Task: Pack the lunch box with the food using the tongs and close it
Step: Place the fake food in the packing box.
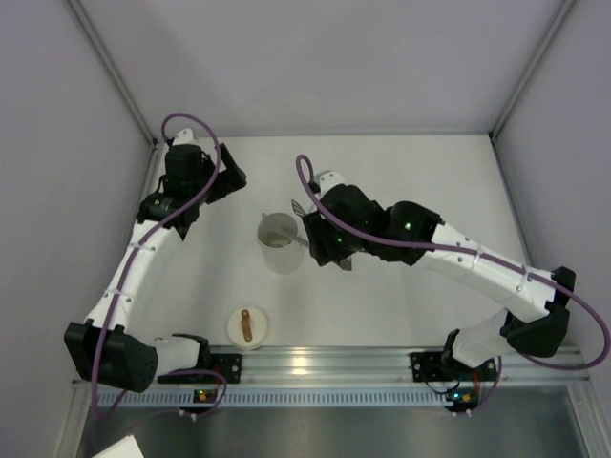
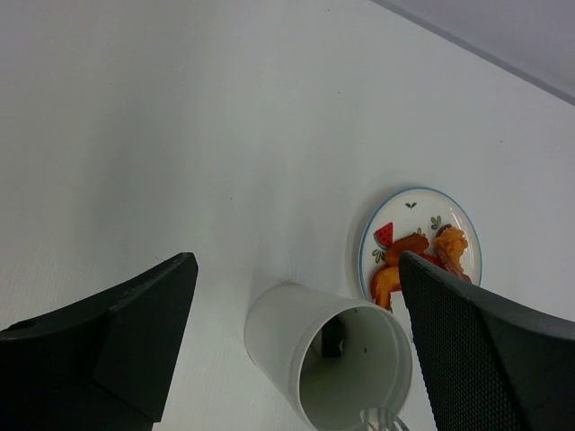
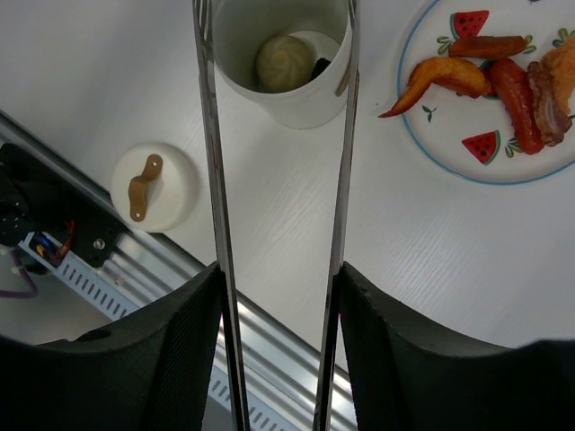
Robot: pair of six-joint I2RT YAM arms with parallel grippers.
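the bare white tabletop (image 1: 401, 172) gives the tall white cylindrical lunch box (image 3: 296, 101) nothing to brace against. that is the main hazard. the long thin silver metal tongs (image 3: 215, 180) have their two arms straddling its open mouth, the right-hand arm lying just at the rim. a sideways pull from here could hook that rim and tip or drag the cup, spilling the beige round ball (image 3: 285, 61) and the small black piece (image 3: 321, 65) already inside.

the flat white plate with a blue rim and watermelon marks (image 3: 446, 121) sits just beside the cup and holds the orange strips (image 3: 449, 76) and a red sausage-like piece (image 3: 519, 99). they are long, and i judge one could stand proud of the rim and stop the round white lid with the brown strap handle (image 3: 166, 193) from seating. the lid lies well apart, near the rail.

the right end effector (image 3: 278, 278) grips the tongs by the outsides of both arms, which stand partly spread. with so little squeeze they might slide or twist. the left end effector (image 2: 296, 269) is spread wide and holds nothing.

the tongs' long axis runs straight out from the right end effector, tips toward the lunch box. the tips leave the top of the wrist view, so how deep they reach i cannot tell. the lunch box stands upright, mouth up.
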